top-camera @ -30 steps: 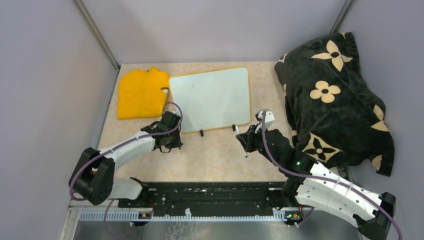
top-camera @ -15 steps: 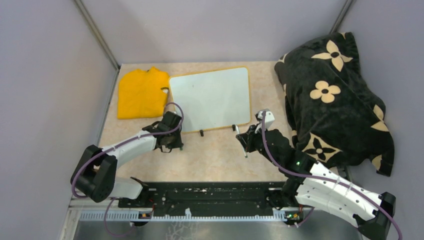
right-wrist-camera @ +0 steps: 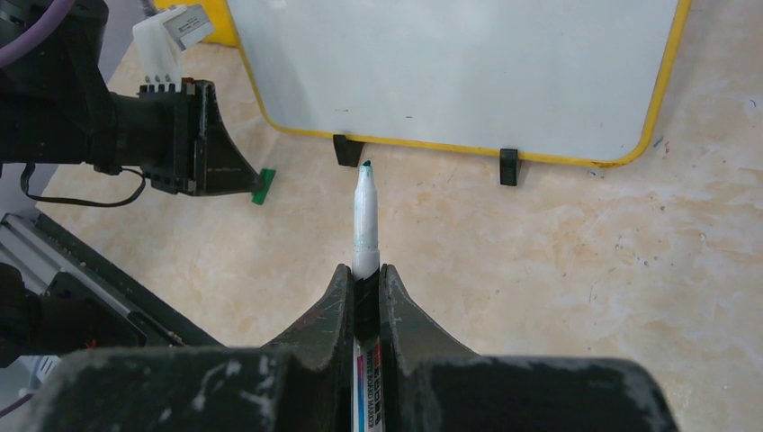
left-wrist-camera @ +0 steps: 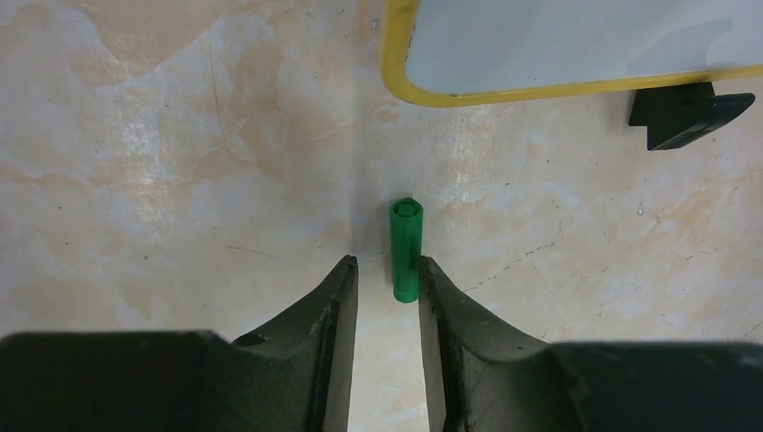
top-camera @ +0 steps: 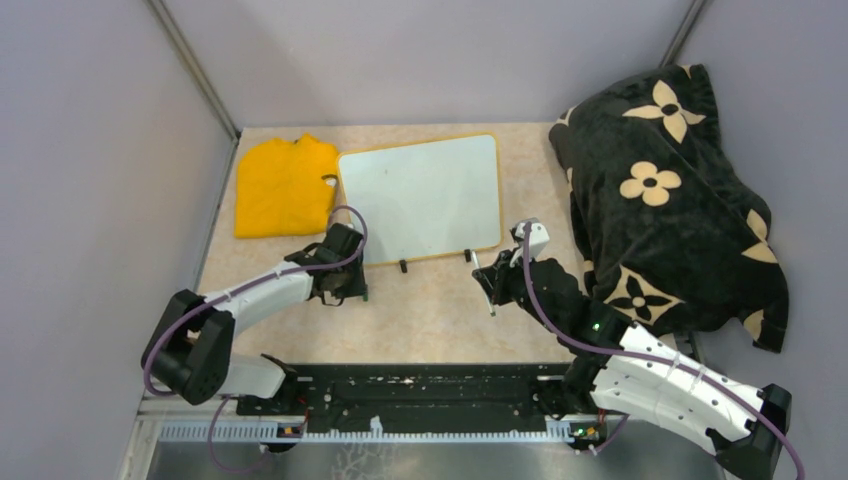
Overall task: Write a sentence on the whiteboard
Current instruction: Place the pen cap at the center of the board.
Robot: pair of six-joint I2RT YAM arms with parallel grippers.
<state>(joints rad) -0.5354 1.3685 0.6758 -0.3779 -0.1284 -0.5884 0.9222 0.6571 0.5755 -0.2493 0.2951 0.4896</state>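
I'm pinching the marker (right-wrist-camera: pixel 364 211) in my right gripper (right-wrist-camera: pixel 364 270), its tip pointing straight ahead at the whiteboard (right-wrist-camera: pixel 450 72); my left gripper (left-wrist-camera: pixel 387 263) is hovering part-spread.

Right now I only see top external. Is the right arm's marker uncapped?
Observer: Yes. Right wrist shows the marker with its green tip bare, clamped in the right gripper.
Operator: Where's the cap?
Observer: Left wrist shows the cap lying on the table just ahead of the open left gripper, beside one fingertip, not clamped.
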